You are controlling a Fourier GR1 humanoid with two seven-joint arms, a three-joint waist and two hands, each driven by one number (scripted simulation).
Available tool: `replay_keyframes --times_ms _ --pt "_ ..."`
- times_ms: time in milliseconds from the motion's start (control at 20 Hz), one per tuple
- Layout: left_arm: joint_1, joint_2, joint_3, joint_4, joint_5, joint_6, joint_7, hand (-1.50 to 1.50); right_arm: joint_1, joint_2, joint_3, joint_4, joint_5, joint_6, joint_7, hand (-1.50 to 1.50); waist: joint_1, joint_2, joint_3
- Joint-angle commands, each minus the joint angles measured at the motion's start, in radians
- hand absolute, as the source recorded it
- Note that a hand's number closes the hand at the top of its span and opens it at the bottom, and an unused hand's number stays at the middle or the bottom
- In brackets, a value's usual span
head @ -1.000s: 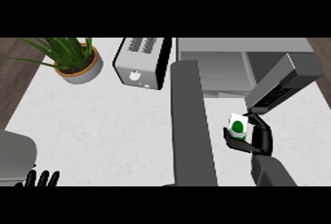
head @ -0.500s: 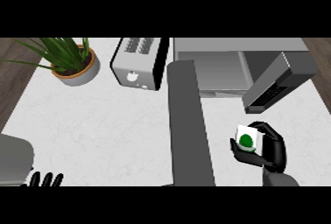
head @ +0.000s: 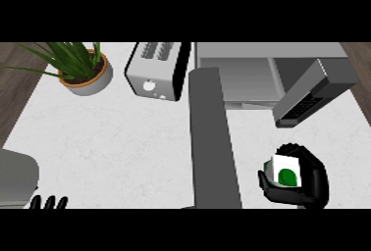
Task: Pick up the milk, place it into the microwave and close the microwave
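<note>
The milk (head: 286, 171), a small white carton with a green mark, is upright in my right hand (head: 310, 182), whose fingers and thumb curl round it. It is held low at the right, just right of the microwave's long dark door (head: 214, 147), which stands open and juts toward me. The grey microwave (head: 239, 73) sits at the back with its cavity showing. Its keypad block (head: 313, 93) hangs above and behind the carton. At the lower left edge only the straight fingertips of my left hand (head: 48, 202) show, resting.
A silver toaster (head: 155, 71) stands left of the microwave. A potted green plant (head: 85, 73) is at the back left. A grey rounded object (head: 16, 179) sits at the left edge, above my left hand. The counter (head: 109, 142) is white marble.
My right hand has carried the milk toward the lower edge and slightly right, away from the keypad block. The left hand has stayed put.
</note>
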Motion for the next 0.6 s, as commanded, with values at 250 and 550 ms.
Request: replay_keyframes --times_ms 250,550 --pt "0.027 0.047 0.084 0.031 0.066 -0.063 -0.057 -1.50 -0.087 0.064 0.044 -0.082 0.099 -0.148 0.136 1.50 0.011 0.002 0.000" --pt "0.043 0.035 0.068 -0.038 0.066 -0.036 0.001 -1.50 -0.294 0.111 0.046 0.191 0.108 -0.228 0.111 1.50 0.018 0.005 0.001"
